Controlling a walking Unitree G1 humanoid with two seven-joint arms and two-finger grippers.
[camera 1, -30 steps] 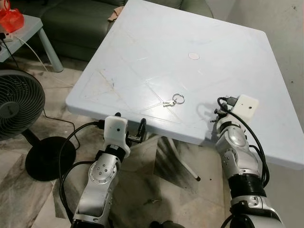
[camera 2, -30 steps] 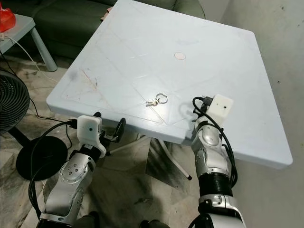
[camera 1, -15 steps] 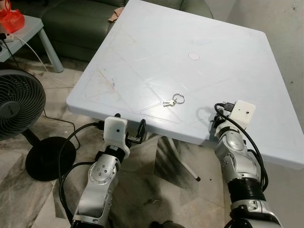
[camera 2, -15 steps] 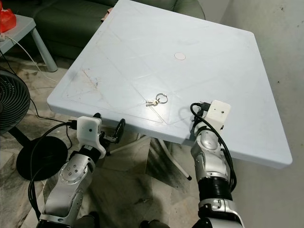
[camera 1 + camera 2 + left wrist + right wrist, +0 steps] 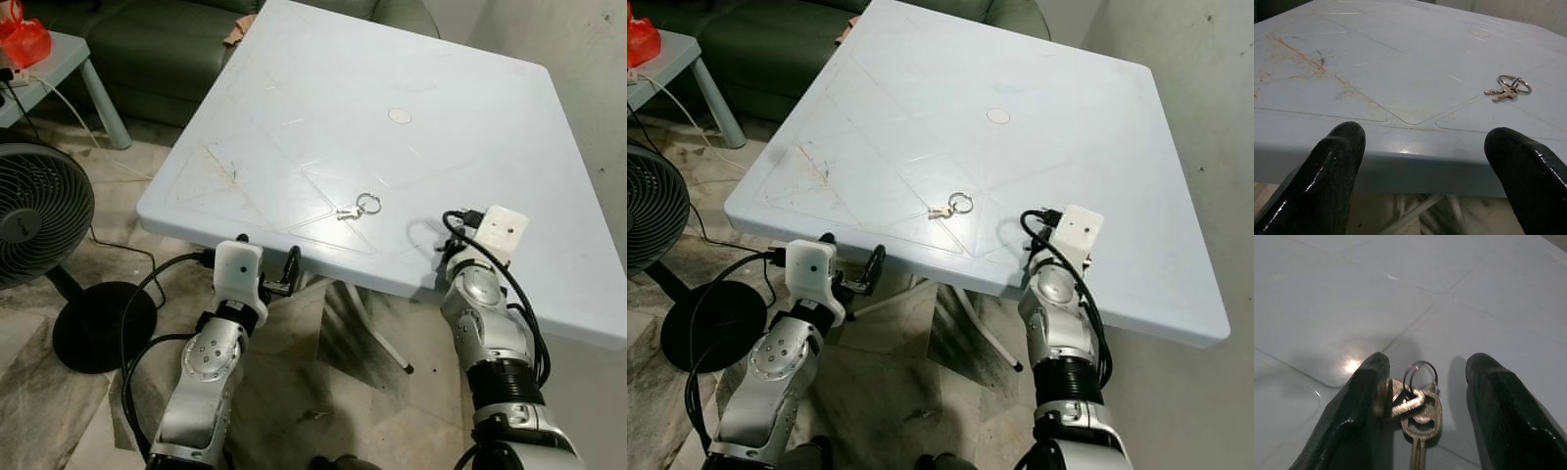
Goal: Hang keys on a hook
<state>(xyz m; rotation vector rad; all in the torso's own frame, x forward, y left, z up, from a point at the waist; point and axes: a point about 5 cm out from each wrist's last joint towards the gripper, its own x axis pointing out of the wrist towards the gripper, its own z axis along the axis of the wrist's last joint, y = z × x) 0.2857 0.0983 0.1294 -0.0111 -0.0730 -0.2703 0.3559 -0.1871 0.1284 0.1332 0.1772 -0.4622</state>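
Pale blue-white plastic forms the square table (image 5: 294, 117) in front of us, scuffed near its left corner. A small set of keys (image 5: 359, 207) on a ring lies flat on it, close to the near edge. Our right gripper (image 5: 1427, 367) reaches over that edge just right of the keys. In its wrist view the two black fingers (image 5: 1366, 396) are spread, and a bunch of keys (image 5: 1418, 404) sits on the tabletop between them, touching one finger and clear of the other. We cannot tell whether this is the same set seen from the head or a second one. Our left gripper (image 5: 1427, 134) waits at the table's near edge, lower and to the left, fingers wide apart and holding nothing. A floor fan (image 5: 29, 215) and a dark sofa (image 5: 167, 49) stand to the left. We judge the step in hand to be the pickup. To do it well, we should centre the bunch between the fingers, lower the tips until they brush the surface, then close slowly on the key heads or ring, since flat metal on smooth plastic may skid away. Leaving the ring free would help later at the hook, whose place we cannot tell from here.
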